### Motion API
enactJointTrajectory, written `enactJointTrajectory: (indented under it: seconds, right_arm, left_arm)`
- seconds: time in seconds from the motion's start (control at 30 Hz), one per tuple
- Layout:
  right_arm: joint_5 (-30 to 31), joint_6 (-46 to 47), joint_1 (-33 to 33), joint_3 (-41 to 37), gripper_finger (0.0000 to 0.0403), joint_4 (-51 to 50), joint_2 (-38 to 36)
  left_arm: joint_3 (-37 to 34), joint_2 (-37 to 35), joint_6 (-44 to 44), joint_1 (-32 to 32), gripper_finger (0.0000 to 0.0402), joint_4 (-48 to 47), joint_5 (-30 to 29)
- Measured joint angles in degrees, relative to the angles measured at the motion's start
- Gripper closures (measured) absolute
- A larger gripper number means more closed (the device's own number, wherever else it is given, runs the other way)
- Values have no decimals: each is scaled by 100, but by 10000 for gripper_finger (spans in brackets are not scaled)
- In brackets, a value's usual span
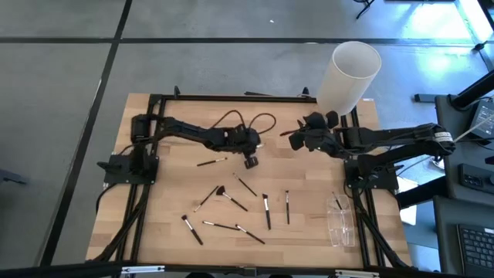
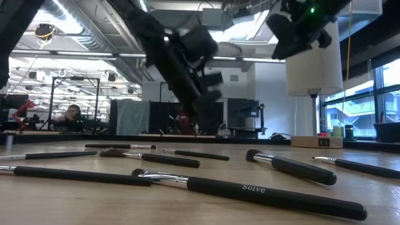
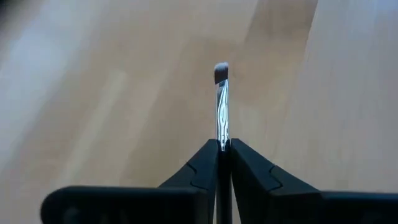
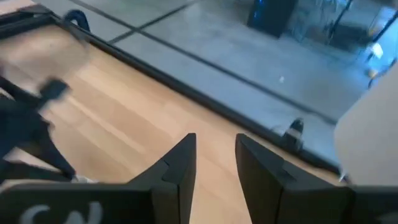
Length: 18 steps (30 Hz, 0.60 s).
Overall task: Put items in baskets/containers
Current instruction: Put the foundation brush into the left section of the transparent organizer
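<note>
Along the table's near edge I see loose brushes (image 1: 266,210) scattered over the wooden table (image 1: 162,232), roughly from left of centre to right of centre, each lying flat and mostly apart from the others. In the low view the nearest one (image 2: 250,190) carries a printed word on its black handle. At the near right the clear box (image 1: 340,220) lies close to the right arm's frame, and I can make out a brush or two lying in it. One more brush (image 1: 211,162) lies alone farther back, left of centre.

Beyond that, near the middle of the table, my left gripper (image 1: 250,161) hangs above the wood. Its fingers (image 3: 199,168) are pinched together on a single brush (image 3: 221,102), whose silver ferrule and dark tip stick straight out past the fingertips.

To the right of it and slightly farther back, my right gripper (image 1: 296,139) is raised above the table with its fingers (image 4: 180,165) parted and nothing between them.

At the far right corner stands a tall white cylinder (image 1: 351,73).
</note>
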Motion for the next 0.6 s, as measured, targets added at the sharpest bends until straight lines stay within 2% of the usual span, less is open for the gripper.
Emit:
enactJointTrajectory:
  seconds: [0.13,0.27,0.37,0.47,0.53,0.6]
  right_arm:
    - [-846,12,-347,-534,290,794,2]
    - [-1961,-403,-664,-1293,290,2511,2]
    - [-2984,-612,-925,-1907,290,4238,2]
    - [-3932,-715,-1107,-2541,290,6018,2]
    - [-4299,-807,-1139,-2914,290,7074,4]
    - [-4461,-902,-1143,-3190,290,7902,4]
  left_arm:
    - [-539,-613,-36,31,361,552,-298]
    - [-1318,-1400,-128,297,361,2061,-270]
    - [-1996,-1712,-174,573,365,3532,346]
    - [-2504,-1766,-481,890,368,5093,1403]
    - [-2624,-1692,-827,1066,368,5748,2038]
    - [-2664,-1610,-1102,1185,367,6003,2413]
